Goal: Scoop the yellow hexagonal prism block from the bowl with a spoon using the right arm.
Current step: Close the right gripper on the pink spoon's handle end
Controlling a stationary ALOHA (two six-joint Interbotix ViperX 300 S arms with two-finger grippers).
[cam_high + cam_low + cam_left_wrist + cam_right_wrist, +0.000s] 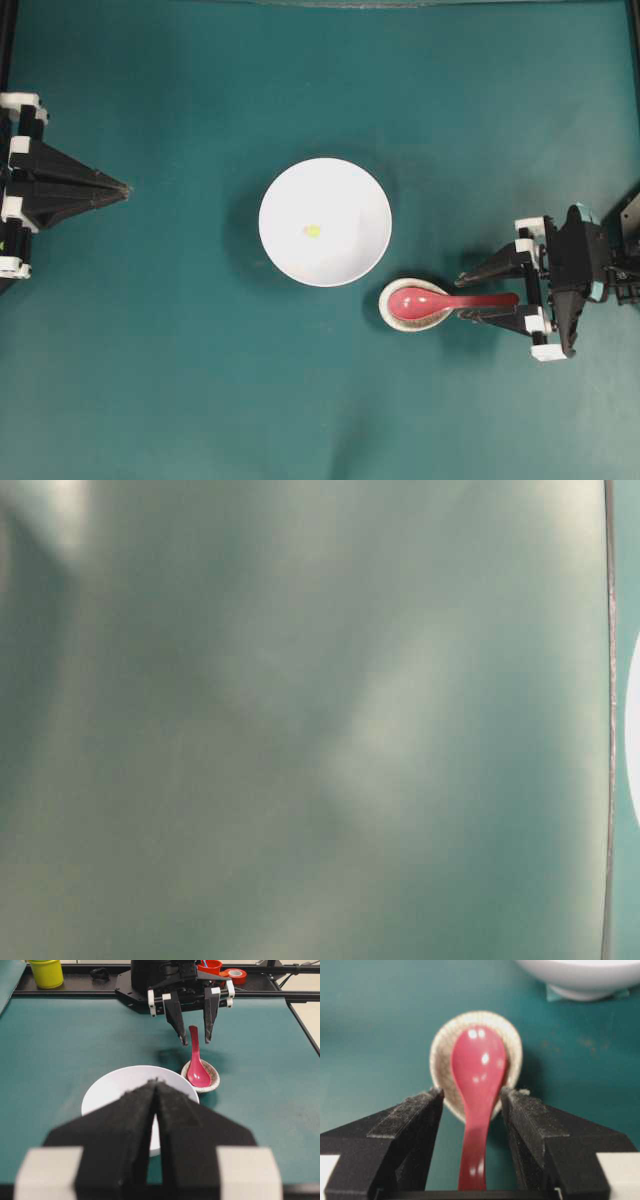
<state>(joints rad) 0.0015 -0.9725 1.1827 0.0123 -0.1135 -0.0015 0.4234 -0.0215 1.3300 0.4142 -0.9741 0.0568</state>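
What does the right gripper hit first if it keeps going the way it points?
Probably the spoon: the right gripper is open, fingers either side of the handle, aimed along it at the scoop in the spoon rest. Height above the handle is unclear.

A dark teal worktop (150,350) carries everything here. Near its middle stands a round white bowl (325,222), resting directly on the surface. Just beside the bowl, toward the lower right in the overhead view, sits a small speckled beige spoon rest (415,305), also flat on the worktop and close to the bowl's rim. The surface looks matte, with faint scuffs visible near the spoon rest in the right wrist view.
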